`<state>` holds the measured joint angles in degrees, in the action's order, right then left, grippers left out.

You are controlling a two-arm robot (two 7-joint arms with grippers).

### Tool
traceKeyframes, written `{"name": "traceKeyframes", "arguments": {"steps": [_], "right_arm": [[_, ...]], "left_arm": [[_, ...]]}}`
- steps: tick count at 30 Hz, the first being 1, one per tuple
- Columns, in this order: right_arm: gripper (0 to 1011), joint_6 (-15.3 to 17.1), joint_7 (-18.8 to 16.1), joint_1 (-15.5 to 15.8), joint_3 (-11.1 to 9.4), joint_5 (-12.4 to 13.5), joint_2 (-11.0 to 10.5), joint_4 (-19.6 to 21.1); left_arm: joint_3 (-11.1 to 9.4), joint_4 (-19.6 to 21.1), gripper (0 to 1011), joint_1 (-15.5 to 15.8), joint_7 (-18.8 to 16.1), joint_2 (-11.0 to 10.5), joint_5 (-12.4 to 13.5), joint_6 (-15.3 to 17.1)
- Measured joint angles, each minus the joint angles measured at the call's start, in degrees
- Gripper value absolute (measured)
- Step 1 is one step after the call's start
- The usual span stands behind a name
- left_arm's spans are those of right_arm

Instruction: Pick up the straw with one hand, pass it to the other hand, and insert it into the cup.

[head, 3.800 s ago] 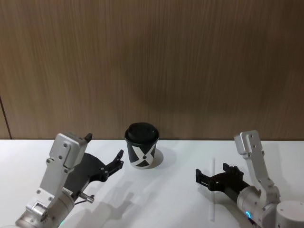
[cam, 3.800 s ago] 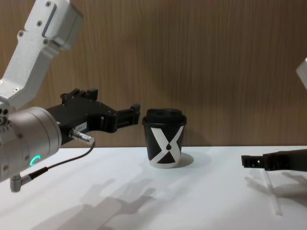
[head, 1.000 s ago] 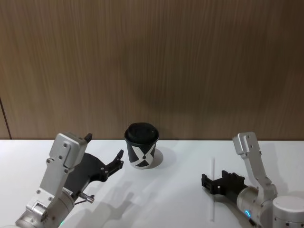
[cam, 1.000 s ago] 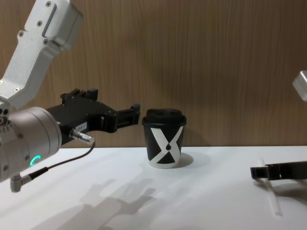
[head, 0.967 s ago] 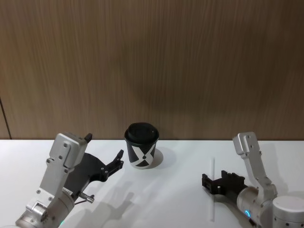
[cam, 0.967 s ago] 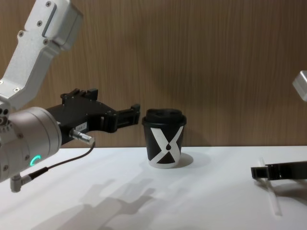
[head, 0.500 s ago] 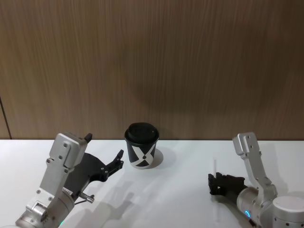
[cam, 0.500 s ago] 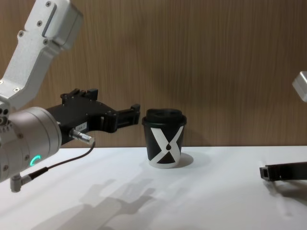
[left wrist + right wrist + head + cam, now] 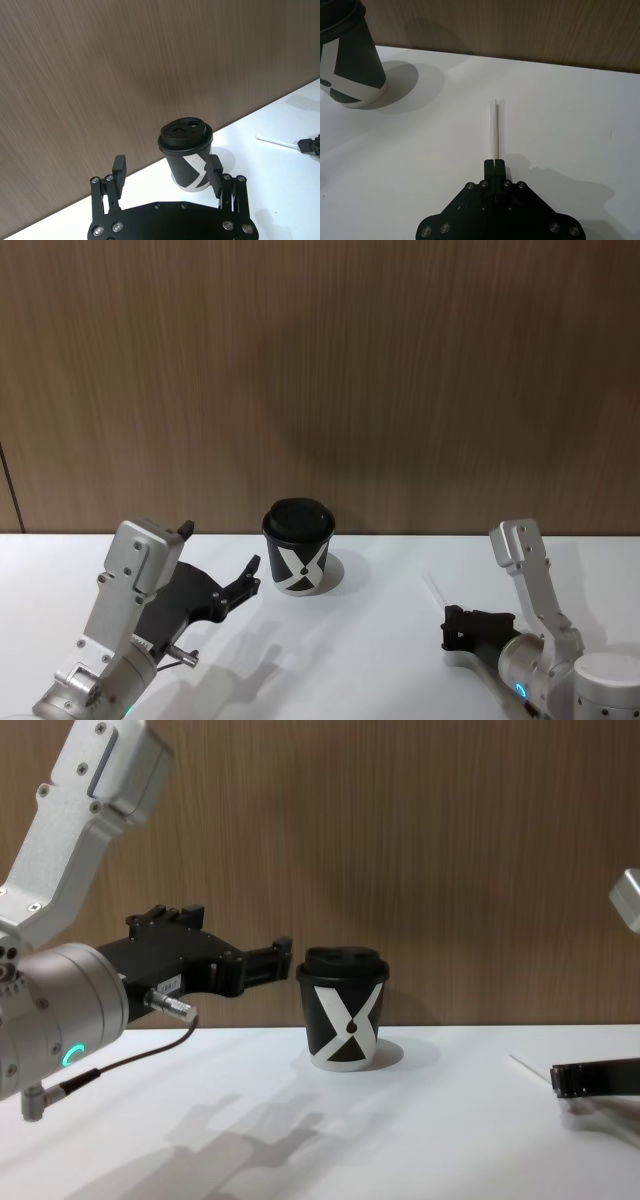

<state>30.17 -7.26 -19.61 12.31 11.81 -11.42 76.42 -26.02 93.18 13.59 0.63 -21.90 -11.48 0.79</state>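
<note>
Right black long-jawed gripper [image 9: 495, 162], right of the small black paper cup [image 9: 298, 558], clamps the thin white straw [image 9: 495, 130]; left gripper [image 9: 166, 165] gapes empty; handover, insertion remain.

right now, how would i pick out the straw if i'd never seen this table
On the white table before the wood wall, look to the robot's right of the black cup. The straw is the thin white stick poking from the shut right gripper, low over the table. It alone is thin and pale; cup and gripper are black.
</note>
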Motion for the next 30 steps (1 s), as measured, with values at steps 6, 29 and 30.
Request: {"name": "traceKeyframes", "arguments": {"steps": [6,29,30], "right_arm": [[2,0.0,0.0,0.0,-0.1,0.0,0.0,0.0],[2,-13.0,0.9,1.2,-1.4,-1.8,0.9,0.5],[2,-13.7,0.9,1.2,-1.5,-1.8,0.9,0.5]], "left_arm": [[0.0,0.0,1002,0.0,0.0,0.0,0.0,0.0],[0.0,0.0,1002,0.0,0.0,0.0,0.0,0.0],[0.0,0.0,1001,0.0,0.0,0.0,0.0,0.0]]}}
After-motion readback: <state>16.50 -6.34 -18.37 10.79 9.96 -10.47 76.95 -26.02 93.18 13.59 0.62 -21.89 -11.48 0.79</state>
